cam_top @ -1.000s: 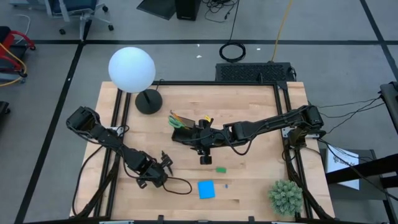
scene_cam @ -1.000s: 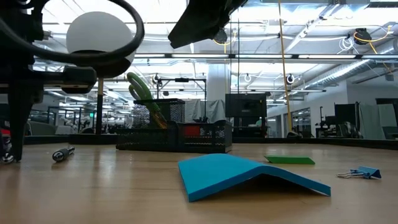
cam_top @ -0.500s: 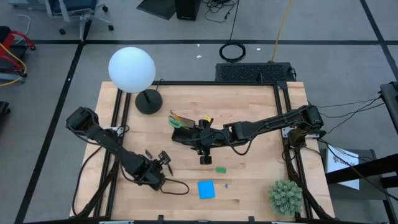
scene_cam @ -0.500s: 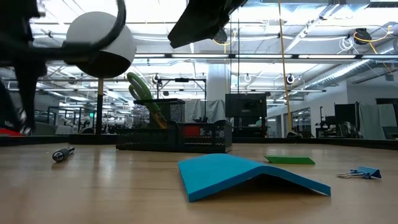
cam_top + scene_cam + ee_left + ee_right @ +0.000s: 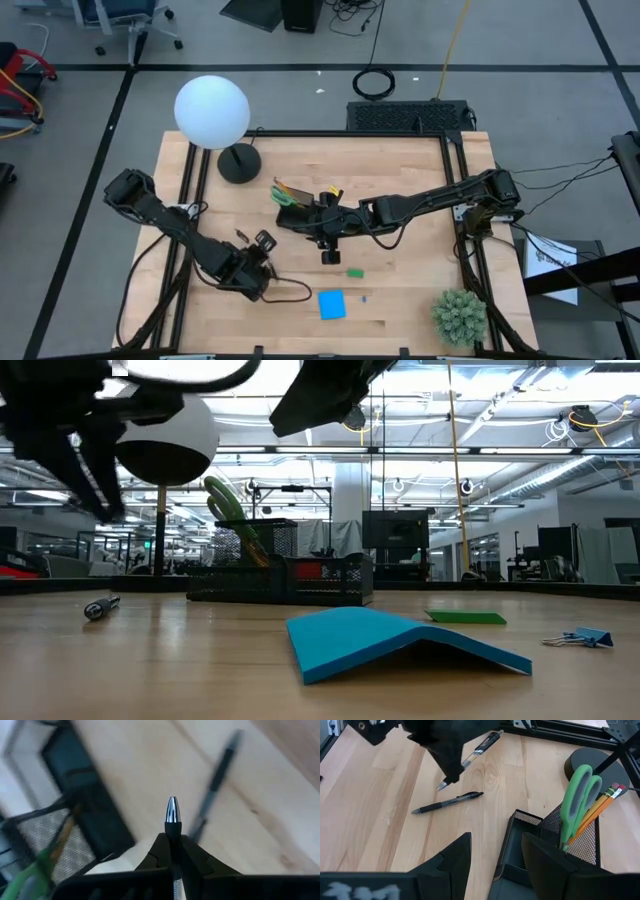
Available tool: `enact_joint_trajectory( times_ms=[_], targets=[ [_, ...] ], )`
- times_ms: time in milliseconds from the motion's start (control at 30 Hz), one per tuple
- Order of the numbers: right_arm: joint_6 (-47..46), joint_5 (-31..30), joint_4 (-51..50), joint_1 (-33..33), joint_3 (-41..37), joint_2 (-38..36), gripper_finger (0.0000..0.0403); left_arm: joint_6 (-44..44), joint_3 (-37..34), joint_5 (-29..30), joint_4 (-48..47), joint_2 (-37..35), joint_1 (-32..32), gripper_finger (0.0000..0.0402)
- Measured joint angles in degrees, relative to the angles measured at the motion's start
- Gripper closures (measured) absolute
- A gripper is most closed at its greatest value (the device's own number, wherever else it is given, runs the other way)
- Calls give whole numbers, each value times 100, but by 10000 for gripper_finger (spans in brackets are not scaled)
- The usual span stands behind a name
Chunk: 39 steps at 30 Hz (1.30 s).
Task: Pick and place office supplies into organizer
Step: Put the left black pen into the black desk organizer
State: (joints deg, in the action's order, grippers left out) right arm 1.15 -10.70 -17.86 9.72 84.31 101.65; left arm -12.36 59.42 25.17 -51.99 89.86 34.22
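Left gripper (image 5: pixel 262 243) lifted toward organizer (image 5: pixel 300 208) — fingers clamped on pen (image 5: pixel 172 817); right gripper (image 5: pixel 492 854) over organizer, fingers apart

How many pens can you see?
2. One pen is clamped in the left gripper, lifted above the table. The other pen lies flat on the wooden table, near the organizer. More could be hidden inside the organizer.

Even overhead light; your high view is sharp, shadows soft. Low view: ceiling lights (image 5: pixel 575 420) glare. Left wrist view badly motion-blurred, only the pen tip (image 5: pixel 172 810) stays crisp.
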Motion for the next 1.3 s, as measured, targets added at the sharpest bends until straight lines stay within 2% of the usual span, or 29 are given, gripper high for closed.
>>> enact_joint_trajectory(
  times_ms=[133, 433, 700, 1033, 1300],
  targets=[
    [0, 0, 4, 0, 0, 0, 238, 114, 4, 407, 172, -554, -75, 401],
    [-2, 0, 60, 0, 0, 0, 238, 233, 4, 772, 857, -1985, -284, 401],
    [-2, 0, 111, 0, 0, 0, 238, 110, -180, 1320, 1474, -2852, -531, 401],
    [-4, 0, 135, 0, 0, 0, 238, -735, -1547, 1342, 4040, -3863, -1121, 401],
    [-3, 1, 235, 0, 0, 0, 238, -1104, -2370, 472, 6255, -4358, -1599, 401]
  ],
)
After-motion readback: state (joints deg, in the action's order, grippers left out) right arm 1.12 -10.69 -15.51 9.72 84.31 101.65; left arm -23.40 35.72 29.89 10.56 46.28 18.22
